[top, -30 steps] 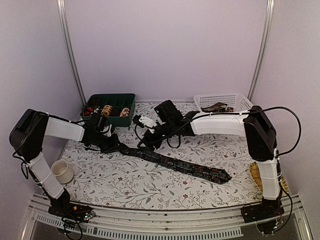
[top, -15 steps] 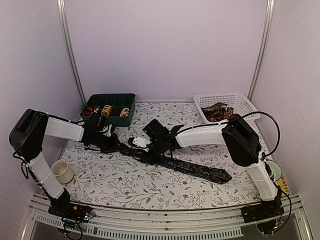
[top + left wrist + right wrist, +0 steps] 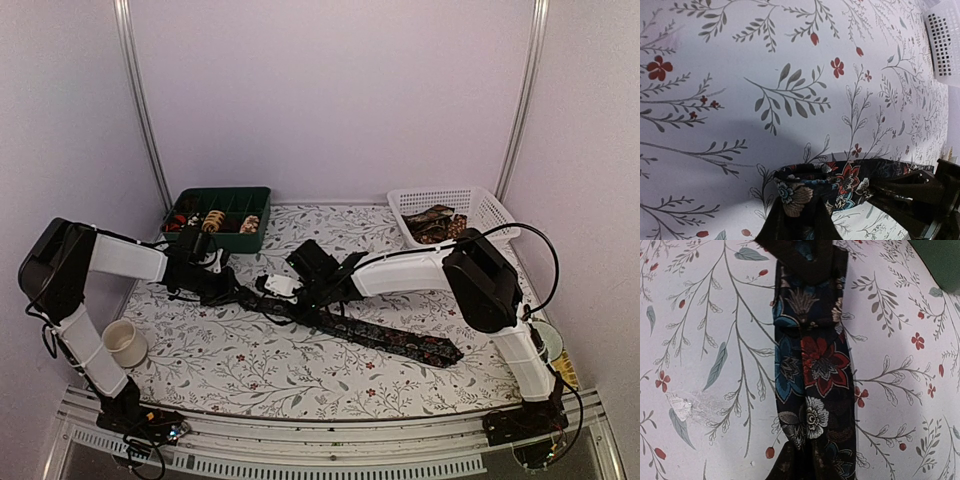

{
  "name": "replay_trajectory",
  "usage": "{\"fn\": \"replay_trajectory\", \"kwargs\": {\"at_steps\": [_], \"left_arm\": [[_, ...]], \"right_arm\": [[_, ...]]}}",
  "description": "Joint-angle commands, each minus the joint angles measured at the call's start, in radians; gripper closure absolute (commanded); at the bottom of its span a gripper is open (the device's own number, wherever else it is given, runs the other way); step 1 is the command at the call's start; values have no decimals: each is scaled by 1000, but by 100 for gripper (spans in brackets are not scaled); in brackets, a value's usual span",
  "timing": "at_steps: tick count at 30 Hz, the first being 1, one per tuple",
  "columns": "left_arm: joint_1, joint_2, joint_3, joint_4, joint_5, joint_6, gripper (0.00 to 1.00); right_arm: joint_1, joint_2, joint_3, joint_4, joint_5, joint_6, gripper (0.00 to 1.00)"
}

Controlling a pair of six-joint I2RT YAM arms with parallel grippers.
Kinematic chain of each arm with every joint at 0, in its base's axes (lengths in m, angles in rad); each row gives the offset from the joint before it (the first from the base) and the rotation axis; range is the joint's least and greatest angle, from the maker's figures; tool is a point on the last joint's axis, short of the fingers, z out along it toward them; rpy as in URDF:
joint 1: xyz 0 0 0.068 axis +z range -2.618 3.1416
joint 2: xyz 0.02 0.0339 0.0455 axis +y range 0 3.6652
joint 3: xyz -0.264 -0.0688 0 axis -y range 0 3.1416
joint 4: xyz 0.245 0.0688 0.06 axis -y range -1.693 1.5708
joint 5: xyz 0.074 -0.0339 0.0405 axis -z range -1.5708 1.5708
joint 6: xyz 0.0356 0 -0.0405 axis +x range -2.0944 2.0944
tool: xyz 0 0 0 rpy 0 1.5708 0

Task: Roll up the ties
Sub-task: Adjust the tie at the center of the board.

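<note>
Right arm has dropped from its raised pose, so the right gripper (image 3: 272, 288) now sits low on the narrow end of the dark floral necktie (image 3: 380, 335), just beside the left gripper (image 3: 228, 290) at centre left of the overhead view. Left jaws are pinched shut on that end; the right jaws are shut or nearly so, though whether they are still moving cannot be told, and the wrist view shows the tie running up through its middle. Necktie lies flat on the flowered tablecloth (image 3: 300, 370), long axis running from both grippers down to the pointed wide end at lower right.

High rear view, wrist views sharing tie (image 3: 390, 338)
</note>
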Motion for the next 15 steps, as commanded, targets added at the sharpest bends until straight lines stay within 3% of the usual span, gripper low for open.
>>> {"fn": "replay_trajectory", "kwargs": {"at_steps": [1,5,9,15], "left_arm": [[12,-6,-3,-11,-17,17,100],[13,-5,-3,-13,-18,17,100],[14,-8,-3,-16,-21,18,100],[16,-10,-4,-20,-20,22,100]], "right_arm": [[1,40,-14,-112,-17,-2,95],[1,21,-16,-116,-47,-1,97],[-3,-52,-40,-102,-155,10,64],[-17,-147,-69,-36,-134,41,61]]}}
